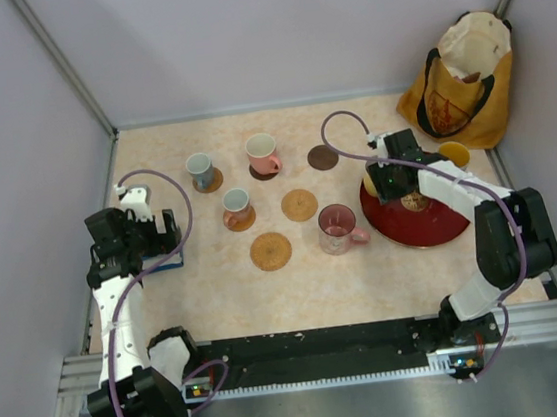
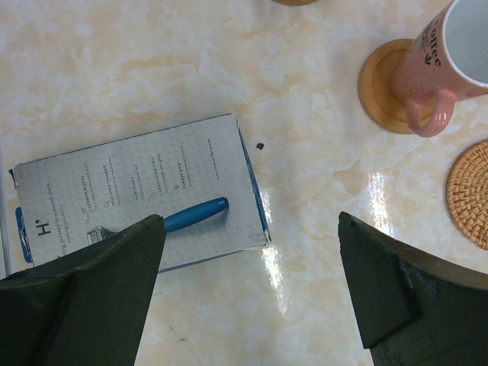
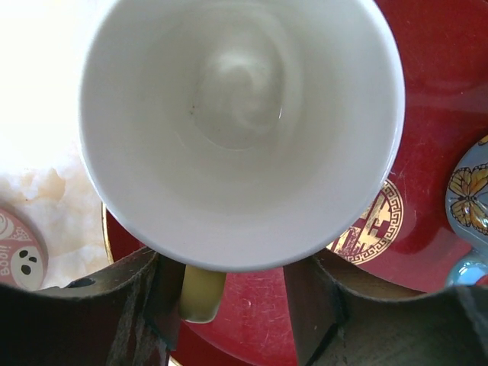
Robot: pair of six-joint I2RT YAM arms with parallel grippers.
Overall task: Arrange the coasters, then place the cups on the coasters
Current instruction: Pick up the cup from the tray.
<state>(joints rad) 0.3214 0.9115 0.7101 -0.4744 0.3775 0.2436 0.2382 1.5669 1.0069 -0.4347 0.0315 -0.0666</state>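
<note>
Top view: L gripper (image 1: pixel 159 237) hangs wide open over a box (image 1: pixel 167 263) at the desk's (image 1: pixel 219 301) left edge. R gripper (image 1: pixel 388 182) is low over the red tray (image 1: pixel 437 226). Mid-desk, a pink cup (image 1: pixel 263 154) sits on a dark coaster (image 1: pixel 258 175). A mauve cup (image 1: pixel 337 228) stands on bare desk near a woven coaster (image 1: pixel 270 251).

L wrist: fingers far apart, only box and desk btwn them.

R wrist: pale yellow cup (image 3: pixel 244 137) on the tray. R gripper is part-open astride its handle (image 3: pixel 202 293), w/ a gap showing at one finger.

Blue cup (image 3: pixel 467 200) near yellow cup (image 3: pixel 236 114) R side.
</note>
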